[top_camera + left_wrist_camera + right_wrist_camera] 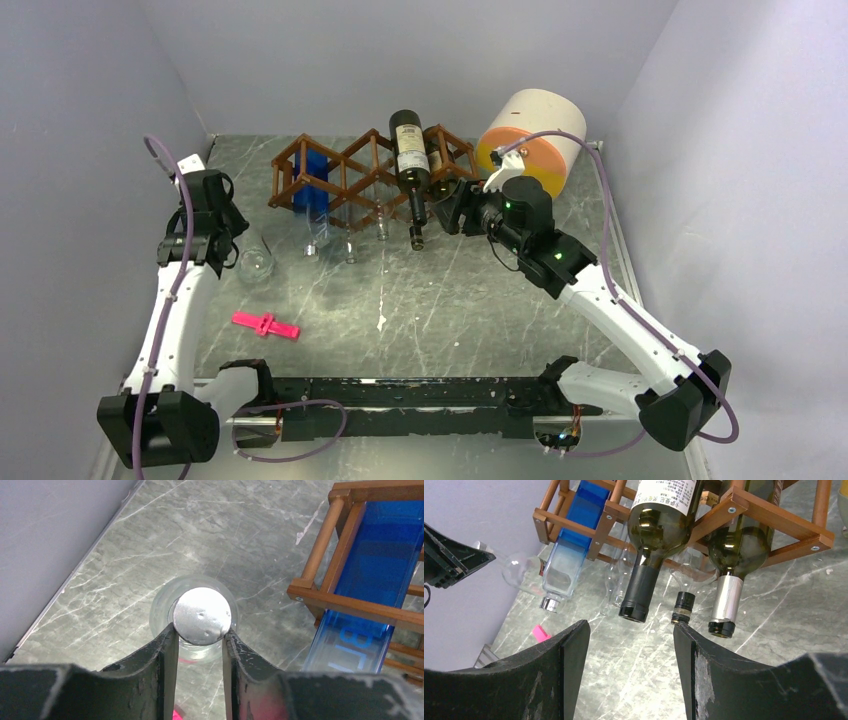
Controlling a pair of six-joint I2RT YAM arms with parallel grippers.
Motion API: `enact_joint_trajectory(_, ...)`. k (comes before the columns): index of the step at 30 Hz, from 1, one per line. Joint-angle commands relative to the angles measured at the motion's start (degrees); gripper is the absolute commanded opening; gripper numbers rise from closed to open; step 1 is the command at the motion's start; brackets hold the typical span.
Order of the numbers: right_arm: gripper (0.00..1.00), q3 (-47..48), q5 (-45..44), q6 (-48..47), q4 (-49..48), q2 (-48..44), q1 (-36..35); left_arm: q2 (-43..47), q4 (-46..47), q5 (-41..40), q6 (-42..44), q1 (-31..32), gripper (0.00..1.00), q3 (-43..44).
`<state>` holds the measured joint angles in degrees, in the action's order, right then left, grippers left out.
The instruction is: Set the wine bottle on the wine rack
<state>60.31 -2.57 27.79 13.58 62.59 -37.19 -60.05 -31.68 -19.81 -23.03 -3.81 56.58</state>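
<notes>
- L hand [200,631] clamped on wine bottle's [202,614] silver cap; bottle upright nr counter's [225,525] left edge, wine rack [350,605] near.
- R hand [630,626] parted, empty.
- Lift straight, tip into free cell.

left arm [172,300] runs up the left side, wrist bent over so it points down; left gripper [200,633] pinched tight on a silver cap [202,614]; right arm [620,310] stretched forward and inward; right gripper [630,628] partway apart, gripping nothing
</notes>
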Motion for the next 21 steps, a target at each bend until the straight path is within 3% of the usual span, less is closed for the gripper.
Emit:
enact_joint_trajectory(1,0.66,0.5,0.7,-0.7,-0.3,-1.3,0.1,1.7,-4.0,2.4,1.4,-0.3,0.32,3.5)
enact_joint_trajectory(13,0.66,2.9,1.7,-1.1,2.0,-0.2,0.1,7.5,-12.5,11.5,9.0,0.5,0.32,7.3)
enact_joint_trajectory(15,0.66,2.7,1.8,-1.1,1.7,-0.3,0.1,8.5,-12.0,10.3,9.1,0.5,0.41,6.1)
enact_joint_trajectory(18,0.66,2.7,2.1,-0.7,1.4,0.1,0.2,8.5,-10.4,8.9,7.9,0.6,0.64,4.8)
enact_joint_trajectory(21,0.66,3.1,2.8,-0.3,1.8,0.5,0.2,6.7,-8.2,8.1,6.1,0.6,0.74,4.0)
